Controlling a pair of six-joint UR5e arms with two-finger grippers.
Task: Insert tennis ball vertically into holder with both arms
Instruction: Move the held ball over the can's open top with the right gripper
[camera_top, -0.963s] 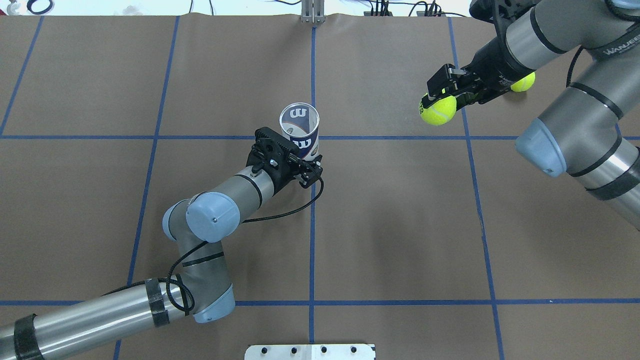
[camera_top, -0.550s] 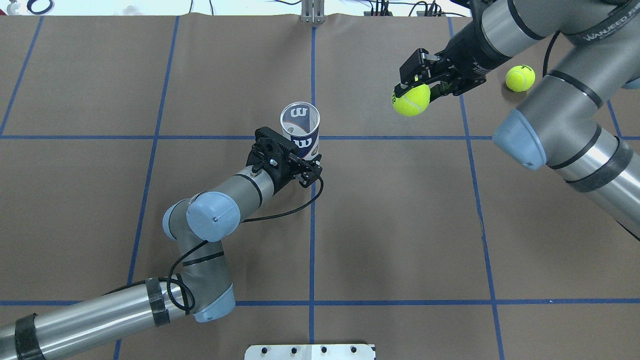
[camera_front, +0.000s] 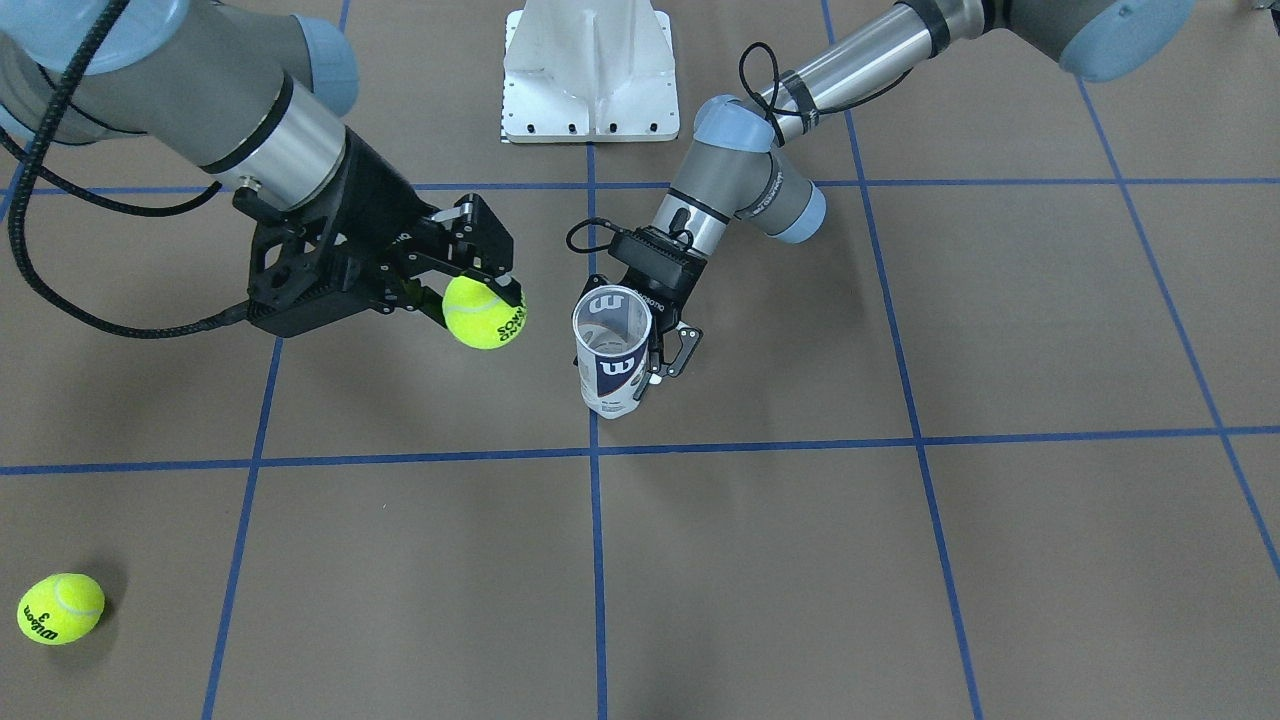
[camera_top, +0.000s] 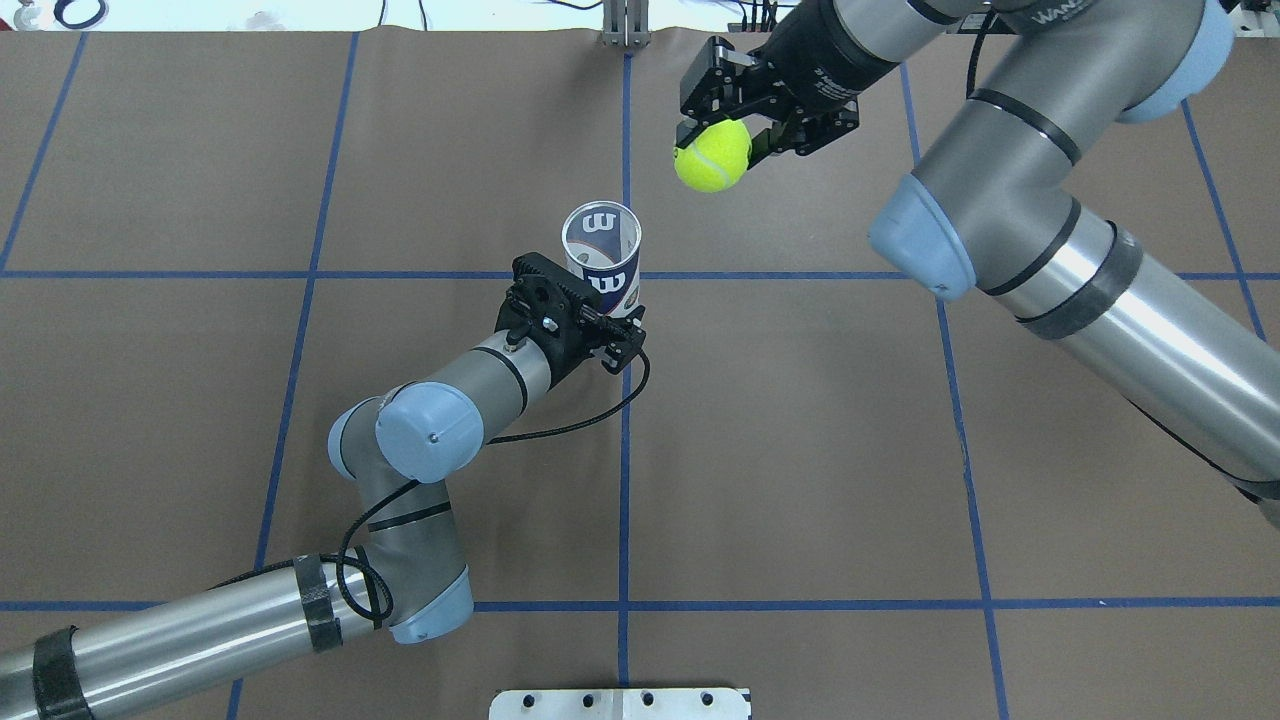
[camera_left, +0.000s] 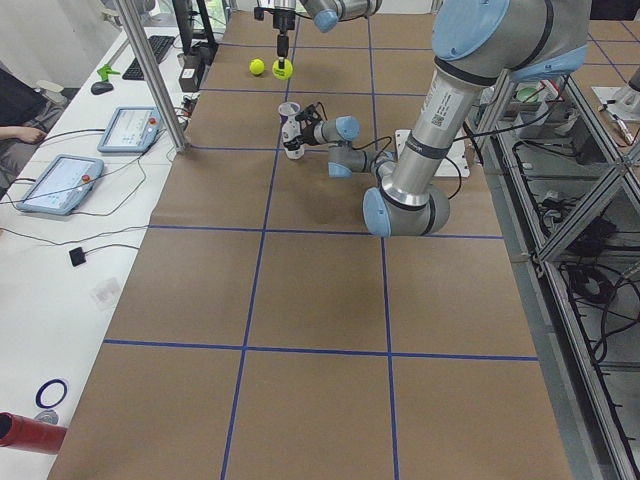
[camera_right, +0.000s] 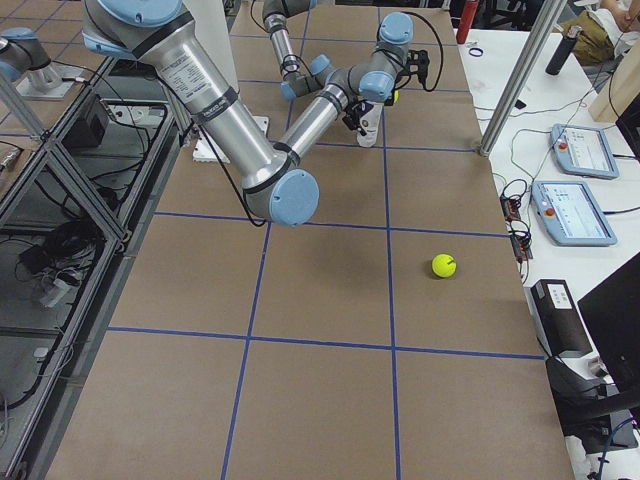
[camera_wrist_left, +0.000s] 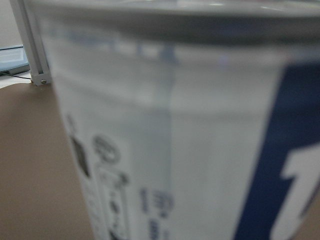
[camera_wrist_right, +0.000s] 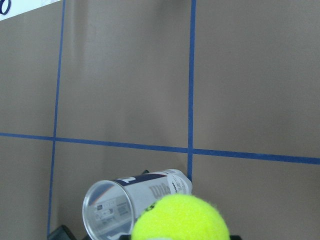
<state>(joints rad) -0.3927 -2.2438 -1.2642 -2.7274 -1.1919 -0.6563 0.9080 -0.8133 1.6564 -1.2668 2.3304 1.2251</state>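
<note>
The holder (camera_top: 600, 248) is a clear can with a white and navy label, standing upright with its mouth open near the table's centre line. My left gripper (camera_top: 614, 322) is shut on its lower part, and the label (camera_wrist_left: 175, 150) fills the left wrist view. My right gripper (camera_top: 714, 138) is shut on a yellow tennis ball (camera_top: 712, 156), held in the air beyond and to the right of the holder's mouth. In the front-facing view the ball (camera_front: 484, 311) hangs just left of the holder (camera_front: 612, 350). The right wrist view shows the ball (camera_wrist_right: 180, 217) beside the holder's mouth (camera_wrist_right: 130, 202).
A second tennis ball (camera_front: 60, 608) lies loose on the brown paper, far out on the right arm's side; the right arm hides it in the overhead view. The white base plate (camera_top: 620, 703) sits at the near table edge. Blue tape lines grid the table.
My right gripper has carried the tennis ball leftward and a little farther away, closer to the holder. The left arm and holder have stayed still.
</note>
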